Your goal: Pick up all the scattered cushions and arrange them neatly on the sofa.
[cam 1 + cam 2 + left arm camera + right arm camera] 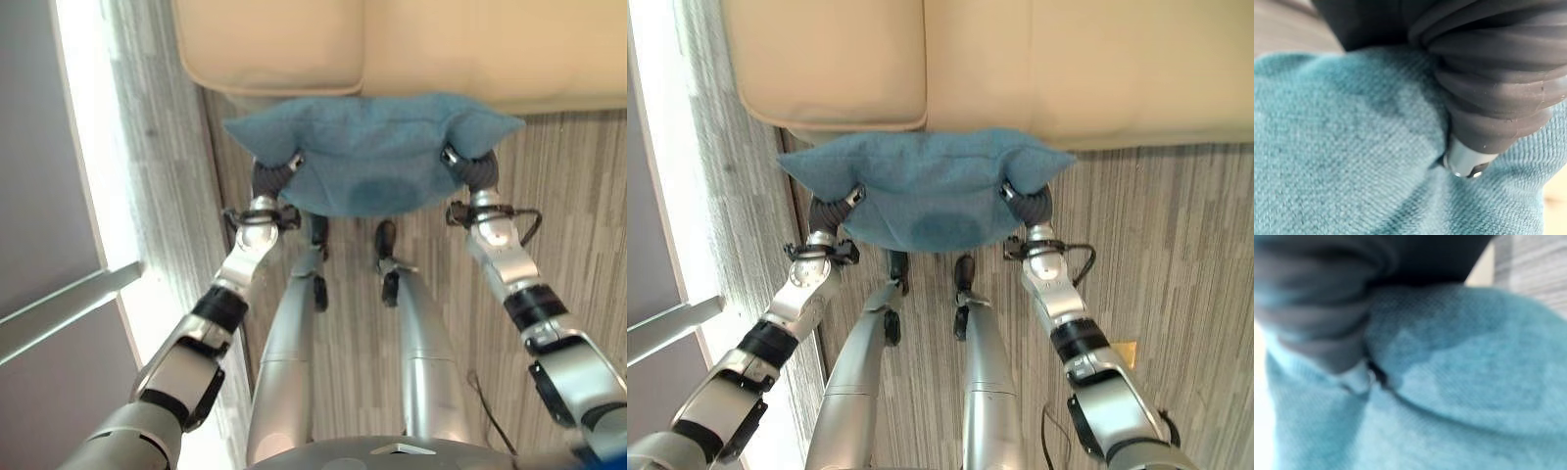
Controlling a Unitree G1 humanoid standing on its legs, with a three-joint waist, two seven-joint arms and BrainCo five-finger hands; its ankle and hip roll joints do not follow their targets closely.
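Cushion [367,157] hangs between left hand [276,176] and right hand [468,164], fingers buried in cloth, grip unreadable, just short of the sofa [470,49]; placing remains.

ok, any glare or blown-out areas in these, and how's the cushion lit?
Left eye view: the floor strip along the robot's left is blown out to white; right eye view: same strip, same glare. The sofa is evenly lit, no hotspots. The blue cushion looks fairly evenly lit in the left wrist view, with darker patches in the right one; the eye views show one darker patch at its lower middle.
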